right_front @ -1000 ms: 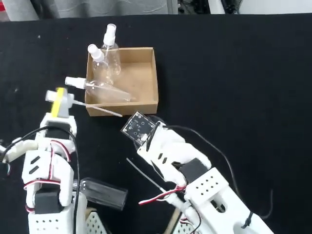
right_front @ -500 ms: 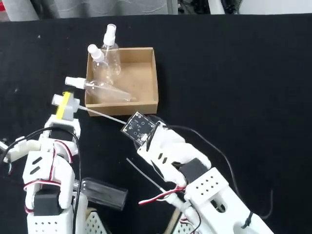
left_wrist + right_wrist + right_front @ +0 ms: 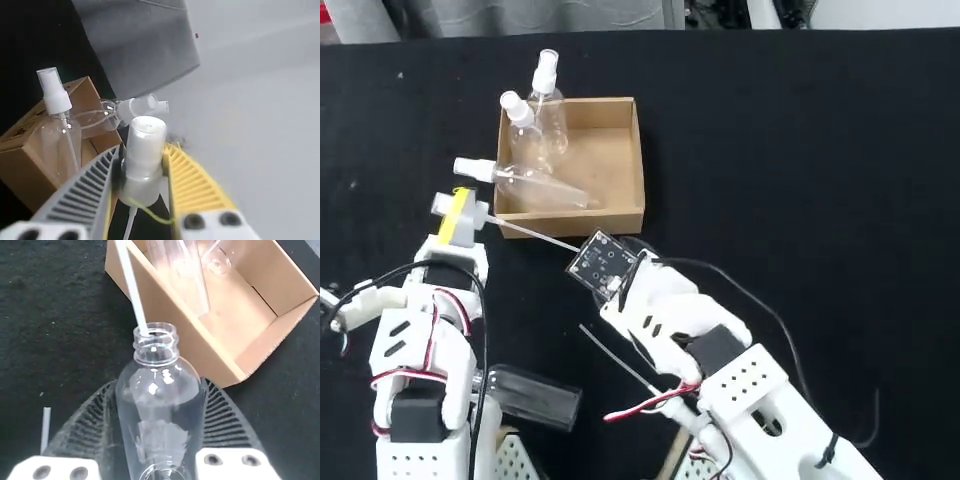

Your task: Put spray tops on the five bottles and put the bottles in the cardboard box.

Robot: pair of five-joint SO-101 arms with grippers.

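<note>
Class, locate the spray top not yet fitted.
High view: the spray top sits in the left tool, beside the cardboard box's near-left corner, its tube reaching the right tool's bottle.

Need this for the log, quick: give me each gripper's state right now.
Left gripper: closed, holding a spray top.
Right gripper: closed, holding a bottle with no top on.

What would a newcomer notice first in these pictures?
The white plastic spray top with its long thin dip tube, gripped in the left end effector beside the brown cardboard box. The tube's tip meets the open neck of the clear plastic bottle held in the right end effector. Three capped clear bottles rest along the box's left side in the high view.
</note>
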